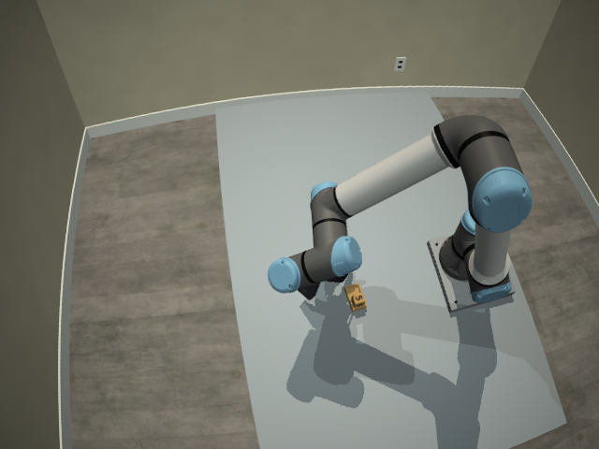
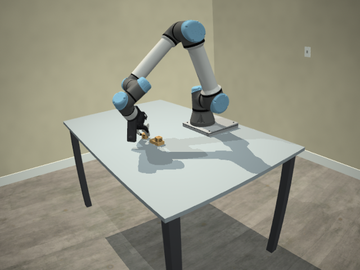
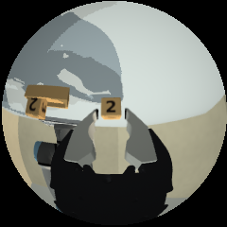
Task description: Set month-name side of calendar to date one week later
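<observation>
A small wooden tray (image 2: 156, 143) lies on the grey table with one wooden cube (image 1: 357, 297) in it; that cube shows a 5 on top. In the wrist view the tray (image 3: 47, 96) is at the left and this cube (image 3: 34, 105) shows a 2 on its side. A second cube (image 3: 111, 107) (image 2: 144, 135) with a 2 facing the camera sits loose on the table beside the tray. My gripper (image 3: 111, 109) is partly open, and its two fingertips stand on either side of the loose cube, close to it. In the top view the wrist hides the loose cube.
The arm's base plate (image 2: 210, 126) is bolted at the far side of the table. The table's left edge (image 2: 87, 139) is not far from the gripper. The arm's shadow falls beside the tray.
</observation>
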Controlling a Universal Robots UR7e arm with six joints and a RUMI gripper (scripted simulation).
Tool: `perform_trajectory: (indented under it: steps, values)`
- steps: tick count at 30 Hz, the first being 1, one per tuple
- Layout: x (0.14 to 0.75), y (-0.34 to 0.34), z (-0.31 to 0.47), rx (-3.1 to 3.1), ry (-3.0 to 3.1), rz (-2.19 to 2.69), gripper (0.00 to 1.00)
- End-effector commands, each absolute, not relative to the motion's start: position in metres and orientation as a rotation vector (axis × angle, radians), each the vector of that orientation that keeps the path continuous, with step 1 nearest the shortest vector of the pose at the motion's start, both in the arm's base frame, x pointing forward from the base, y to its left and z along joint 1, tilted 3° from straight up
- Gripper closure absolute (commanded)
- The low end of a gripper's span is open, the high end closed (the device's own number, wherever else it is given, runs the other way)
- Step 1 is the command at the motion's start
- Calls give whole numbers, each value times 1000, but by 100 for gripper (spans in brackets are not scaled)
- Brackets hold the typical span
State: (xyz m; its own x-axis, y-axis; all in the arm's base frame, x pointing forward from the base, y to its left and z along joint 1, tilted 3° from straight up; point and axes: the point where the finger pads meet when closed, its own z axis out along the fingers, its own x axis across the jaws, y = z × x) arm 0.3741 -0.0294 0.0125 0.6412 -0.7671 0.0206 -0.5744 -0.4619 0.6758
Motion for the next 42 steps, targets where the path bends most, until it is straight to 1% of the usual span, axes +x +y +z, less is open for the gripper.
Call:
perform_trajectory:
  steps: [1, 23, 24, 42]
  values:
    - [373, -29, 11, 2200, -1038, -382, 72]
    - [373, -29, 11, 2200, -1038, -382, 72]
    - [373, -29, 11, 2200, -1038, -382, 90]
    - [373, -29, 11, 2200, -1038, -382, 90]
